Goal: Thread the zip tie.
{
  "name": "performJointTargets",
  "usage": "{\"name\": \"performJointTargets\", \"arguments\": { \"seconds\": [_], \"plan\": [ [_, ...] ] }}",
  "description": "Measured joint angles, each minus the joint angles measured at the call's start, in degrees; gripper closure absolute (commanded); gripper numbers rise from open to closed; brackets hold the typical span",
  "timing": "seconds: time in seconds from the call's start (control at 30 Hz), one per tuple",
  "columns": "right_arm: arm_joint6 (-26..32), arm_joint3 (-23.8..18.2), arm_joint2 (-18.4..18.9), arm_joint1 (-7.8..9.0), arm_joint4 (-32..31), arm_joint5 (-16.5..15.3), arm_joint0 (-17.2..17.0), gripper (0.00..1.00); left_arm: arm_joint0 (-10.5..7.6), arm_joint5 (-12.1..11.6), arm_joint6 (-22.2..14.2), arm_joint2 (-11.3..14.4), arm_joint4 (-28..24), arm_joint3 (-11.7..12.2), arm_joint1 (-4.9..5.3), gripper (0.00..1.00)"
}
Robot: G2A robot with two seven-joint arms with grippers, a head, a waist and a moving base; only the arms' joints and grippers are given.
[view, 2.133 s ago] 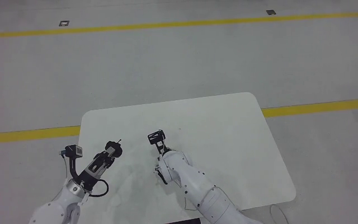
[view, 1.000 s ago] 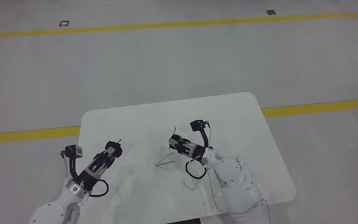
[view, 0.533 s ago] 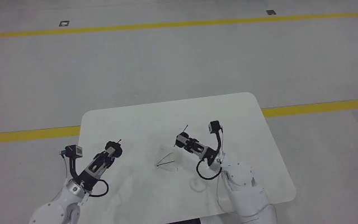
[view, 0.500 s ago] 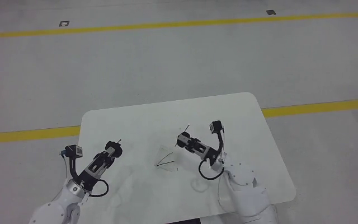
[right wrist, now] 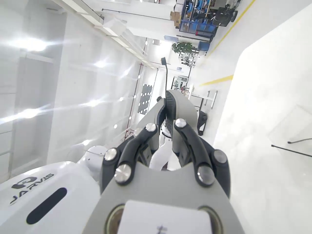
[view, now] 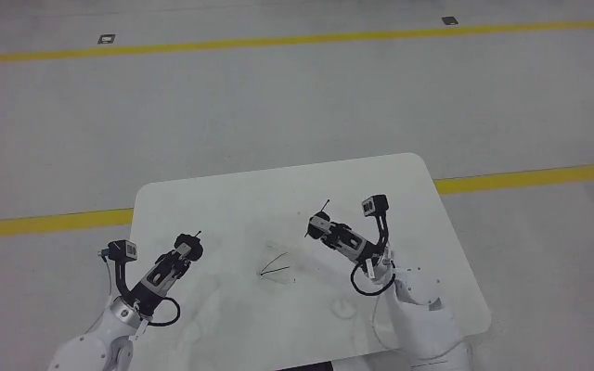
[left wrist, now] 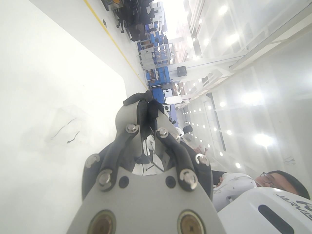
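Zero threading done, as far as I can judge. Right end effector (view: pixel 320 225), just right of centre in the top view, is clamped narrow on a zip tie (right wrist: pixel 166 79). The thin black strip runs between the fingers and pokes out past the tips, with a small blocky head at the free end, up in the air above the tabletop (view: pixel 390 185). Strip looks straight: no loop, nothing passed through the head.

Left end effector (view: pixel 190 244), lower left of the top view, has its fingers pressed together. A short dark stub sticks out past its tip, too small to say what it is or whether anything is pinched.

Two loose strips (view: pixel 277 266) lie on the tabletop between the arms in a shallow V, meeting or nearly meeting at one end, apart from both end effectors. Probably more ties, cannot confirm.

My read of the stage: one tie picked up and lifted. Left to do: grab the tail end, bend it round, line it up with the head slot, push it through. Arms sit well apart, so alignment not begun.
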Motion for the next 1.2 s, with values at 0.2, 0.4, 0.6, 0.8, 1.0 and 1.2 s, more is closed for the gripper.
{"name": "performJointTargets", "arguments": {
  "seconds": [0.2,0.4,0.6,0.8,1.0,1.2],
  "plan": [
    [-1.78,-0.69,-1.39,0.24,0.68,0.01,-0.21,1.00,0.02,0.16,0.14,2.24,-0.73,0.05,-0.17,1.00],
    [-0.84,1.02,-3.17,0.51,3.56,0.00,0.63,1.00,0.72,-0.01,-3.94,5.58,-1.24,-1.08,-0.38,1.00],
    [1.23,4.16,-5.00,0.64,4.87,0.00,1.90,1.00,0.26,0.00,-6.91,7.54,2.09,-2.13,-1.02,1.00],
    [2.66,6.49,-6.28,0.46,9.03,0.00,2.65,1.00,-1.61,0.00,-8.06,8.63,7.49,-4.30,-1.79,1.00],
    [2.62,6.43,-6.25,0.46,8.86,0.00,2.63,1.00,-1.61,0.00,-8.09,8.61,7.11,-4.27,-1.78,1.00],
    [0.16,4.86,-6.55,0.44,7.16,0.00,2.42,1.00,-1.79,0.00,-7.25,9.86,6.66,-4.01,-1.86,1.00]
  ]
}}
